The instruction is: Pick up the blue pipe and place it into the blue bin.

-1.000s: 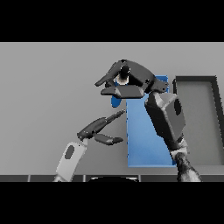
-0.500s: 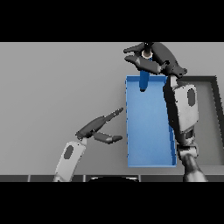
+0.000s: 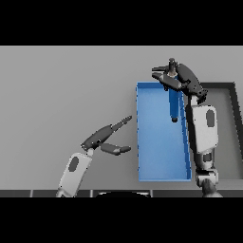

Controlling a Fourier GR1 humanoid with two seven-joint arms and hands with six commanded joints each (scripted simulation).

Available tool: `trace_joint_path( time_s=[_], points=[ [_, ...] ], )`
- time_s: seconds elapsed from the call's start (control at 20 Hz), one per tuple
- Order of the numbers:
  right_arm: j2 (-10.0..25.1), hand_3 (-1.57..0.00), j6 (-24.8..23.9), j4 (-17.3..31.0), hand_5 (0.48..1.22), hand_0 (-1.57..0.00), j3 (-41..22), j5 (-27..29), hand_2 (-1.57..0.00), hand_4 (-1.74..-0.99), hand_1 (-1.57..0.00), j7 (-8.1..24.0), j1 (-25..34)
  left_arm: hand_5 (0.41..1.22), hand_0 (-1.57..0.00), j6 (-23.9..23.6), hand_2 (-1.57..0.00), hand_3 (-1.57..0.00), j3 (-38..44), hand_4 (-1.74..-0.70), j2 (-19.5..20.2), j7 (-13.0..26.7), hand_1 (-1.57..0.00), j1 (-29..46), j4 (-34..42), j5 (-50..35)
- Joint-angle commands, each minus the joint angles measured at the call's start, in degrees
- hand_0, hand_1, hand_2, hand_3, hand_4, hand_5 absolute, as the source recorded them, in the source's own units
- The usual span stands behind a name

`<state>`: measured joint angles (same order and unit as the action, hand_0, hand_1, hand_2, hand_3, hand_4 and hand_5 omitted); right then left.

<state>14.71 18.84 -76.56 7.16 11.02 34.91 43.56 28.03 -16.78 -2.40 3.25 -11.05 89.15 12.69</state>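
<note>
Head view: one blue pipe (image 3: 173, 105), one blue bin (image 3: 161, 152), one dark tray (image 3: 233, 118), two hands, all over one grey table (image 3: 61, 90). No writing, brand or label can be read on any of them.

The right hand (image 3: 178, 78) is at about 1 o'clock in the scene, above the far right corner of the blue bin. Its fingers and thumb are curled round the top end of the blue pipe. The pipe sticks out from that grip, lying well over toward level, its lower end pointing toward 6 o'clock over the inside of the bin, near the bin's right wall. Whether that end touches the bin floor cannot be told.

The bin is a long open rectangle lying right of centre, its long sides running from 12 to 6 o'clock. The dark tray lies just beside it at 3 o'clock, partly hidden by the right arm.

The left hand (image 3: 105, 140) is at about 7 o'clock, left of the bin and apart from it, fingers straight and spread from the thumb, holding nothing.
</note>
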Motion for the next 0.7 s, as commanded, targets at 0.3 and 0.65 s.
trace_joint_path(
  time_s=[0.3, 0.65],
  points=[
    [2.6, -1.01, -5.1, 8.4, 1.221, -1.57, -6.9, 1.3, -1.57, -1.585, -1.57, 0.0, -5.3, 0.480, 0.00, -0.1, 0.00, 0.00, 0.1, -0.92, 0.5, -0.9, 0.00, 0.0, 0.4, 0.2],
    [14.9, -0.29, -22.2, 18.9, 1.148, -1.08, -31.0, 27.2, -0.99, -1.469, -1.03, 0.0, -0.1, 0.493, 0.00, -0.8, 0.00, 0.00, -0.5, -0.92, -0.1, -0.9, 0.00, 0.5, 0.3, 1.0]
  ],
)
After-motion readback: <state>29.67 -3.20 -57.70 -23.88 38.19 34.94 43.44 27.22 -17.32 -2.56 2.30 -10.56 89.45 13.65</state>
